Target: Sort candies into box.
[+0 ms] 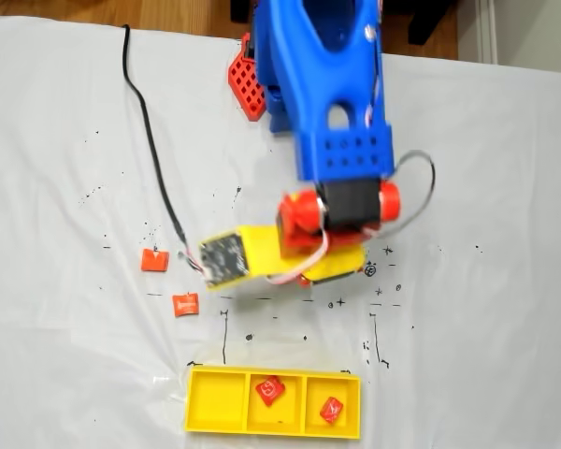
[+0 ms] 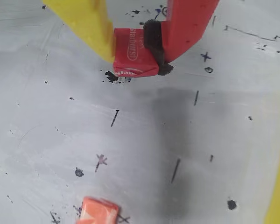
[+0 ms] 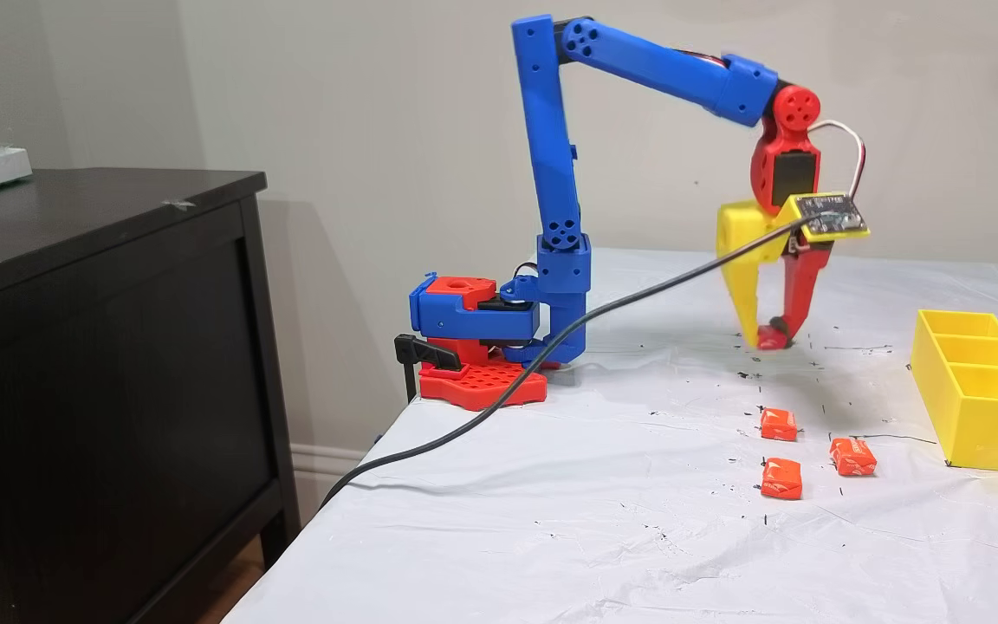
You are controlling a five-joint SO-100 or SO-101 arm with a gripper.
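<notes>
You've got white print on the candy in the wrist view: it looks like "Starburst", sideways on one face, cut off on the lower. Print on other candies is too blurred.

Six candies, one box (three compartments)

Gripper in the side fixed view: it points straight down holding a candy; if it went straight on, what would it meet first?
The gripper, shut on a candy, would probably meet the bare white table cover directly below; the wrist view shows ink marks around it, and another candy only off at the edge.
</notes>
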